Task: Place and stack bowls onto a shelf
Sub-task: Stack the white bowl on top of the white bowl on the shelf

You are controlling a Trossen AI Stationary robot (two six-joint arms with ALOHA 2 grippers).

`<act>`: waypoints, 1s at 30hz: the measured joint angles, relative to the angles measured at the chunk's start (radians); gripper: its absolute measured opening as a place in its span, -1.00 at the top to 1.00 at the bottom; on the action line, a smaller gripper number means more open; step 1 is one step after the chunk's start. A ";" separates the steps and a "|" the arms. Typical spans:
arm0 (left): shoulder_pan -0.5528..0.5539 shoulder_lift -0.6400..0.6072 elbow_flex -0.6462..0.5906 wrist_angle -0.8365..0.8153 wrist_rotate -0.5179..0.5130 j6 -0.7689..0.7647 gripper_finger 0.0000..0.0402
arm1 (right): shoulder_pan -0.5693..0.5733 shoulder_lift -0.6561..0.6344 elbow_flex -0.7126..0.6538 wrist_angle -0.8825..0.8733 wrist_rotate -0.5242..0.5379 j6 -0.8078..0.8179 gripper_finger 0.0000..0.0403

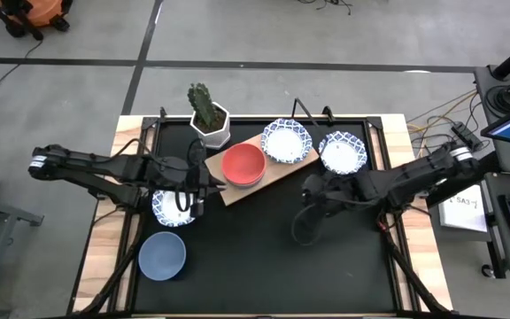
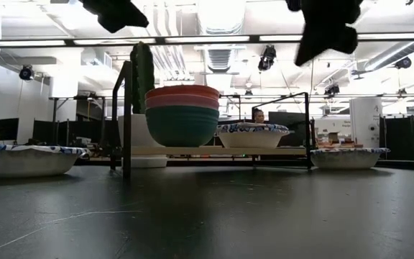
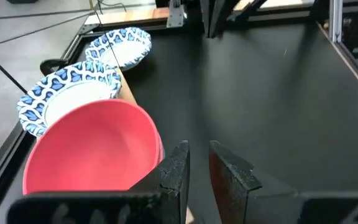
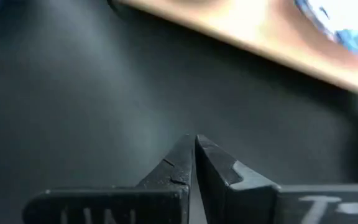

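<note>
A light-brown shelf (image 1: 277,167) carries a stack of bowls, red on top (image 1: 243,164), with pink and green ones below (image 2: 182,115), and next to it a blue-patterned white bowl (image 1: 286,140). Another patterned bowl (image 1: 342,151) rests on the table to the shelf's right. A third (image 1: 173,206) and a plain blue bowl (image 1: 162,255) sit on the table at the left. My left gripper (image 3: 199,155) hovers beside the red stack (image 3: 92,149), open by a narrow gap and empty. My right gripper (image 4: 195,140) is shut and empty, above the table near the shelf's right end (image 4: 247,31).
A white pot with a cactus (image 1: 209,115) stands at the far side, just left of the shelf. The black table (image 1: 273,266) is ringed by a raised frame and wooden borders. The near middle and right of the table hold no objects.
</note>
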 joint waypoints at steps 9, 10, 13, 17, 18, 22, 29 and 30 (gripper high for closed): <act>0.000 -0.035 0.000 -0.037 -0.008 0.023 0.79 | -0.104 0.098 0.092 -0.373 -0.124 -0.160 0.96; 0.000 -0.038 0.000 -0.037 -0.009 0.033 0.79 | -0.123 0.088 0.071 -0.371 -0.146 -0.198 0.96; 0.001 -0.039 0.000 -0.023 -0.010 0.068 0.79 | -0.181 0.045 0.002 -0.338 -0.177 -0.319 0.96; 0.001 -0.038 0.000 -0.013 -0.030 0.101 0.79 | -0.279 -0.043 -0.119 -0.281 -0.197 -0.453 0.96; 0.001 -0.038 0.000 -0.015 -0.033 0.106 0.79 | -0.305 -0.067 -0.150 -0.265 -0.194 -0.478 0.96; 0.001 -0.038 0.000 -0.016 -0.035 0.128 0.79 | -0.399 -0.149 -0.246 -0.200 -0.095 -0.508 0.95; 0.001 -0.038 0.000 -0.017 -0.036 0.163 0.79 | -0.502 -0.180 -0.324 -0.106 -0.092 -0.596 0.67; 0.001 -0.038 0.000 -0.017 -0.037 0.165 0.79 | -0.510 -0.173 -0.330 -0.097 -0.094 -0.604 0.61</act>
